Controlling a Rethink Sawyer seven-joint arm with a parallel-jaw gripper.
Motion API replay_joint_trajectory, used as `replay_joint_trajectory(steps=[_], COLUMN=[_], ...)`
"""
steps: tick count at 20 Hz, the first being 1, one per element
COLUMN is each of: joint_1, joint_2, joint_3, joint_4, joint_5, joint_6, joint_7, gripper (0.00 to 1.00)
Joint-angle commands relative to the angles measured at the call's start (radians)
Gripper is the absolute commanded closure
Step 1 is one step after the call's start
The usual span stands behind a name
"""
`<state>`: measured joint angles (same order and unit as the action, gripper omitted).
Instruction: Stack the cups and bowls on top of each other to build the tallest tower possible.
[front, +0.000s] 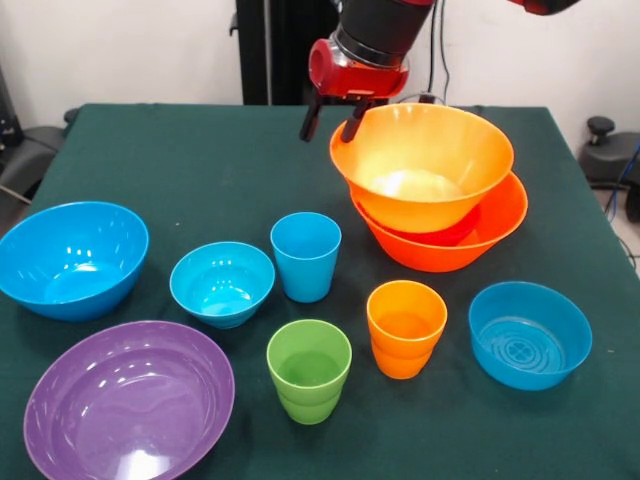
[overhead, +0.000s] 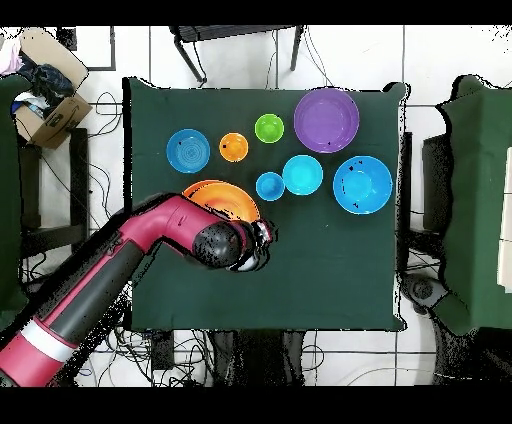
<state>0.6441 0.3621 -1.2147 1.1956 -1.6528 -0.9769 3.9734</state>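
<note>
The thick, rounded red robot arm (overhead: 120, 262) had smooth glossy casing w/ a white band near its lower end and a bulbous black joint toward the wrist. In the front view the black cylindrical wrist ended in a red collar; below it the small black two-fingered gripper (front: 333, 120) had short, dark, slim fingers.
</note>
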Motion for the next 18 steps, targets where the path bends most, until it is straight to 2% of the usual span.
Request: replay_joint_trajectory(steps=[1,13,18], joint_1=[0.014,0.019,0.018], joint_2=[0.043,-0.010,-0.060], joint_3=[0.182,0.165,0.175], joint_4=[-0.019,0.006,0.022], joint_5=[-0.007,-0.030,-0.034], joint_6=[0.067,-0.003,-0.029], joint_7=[-0.223,-0.192,-0.220], gripper=[0.00,0.00,0.00])
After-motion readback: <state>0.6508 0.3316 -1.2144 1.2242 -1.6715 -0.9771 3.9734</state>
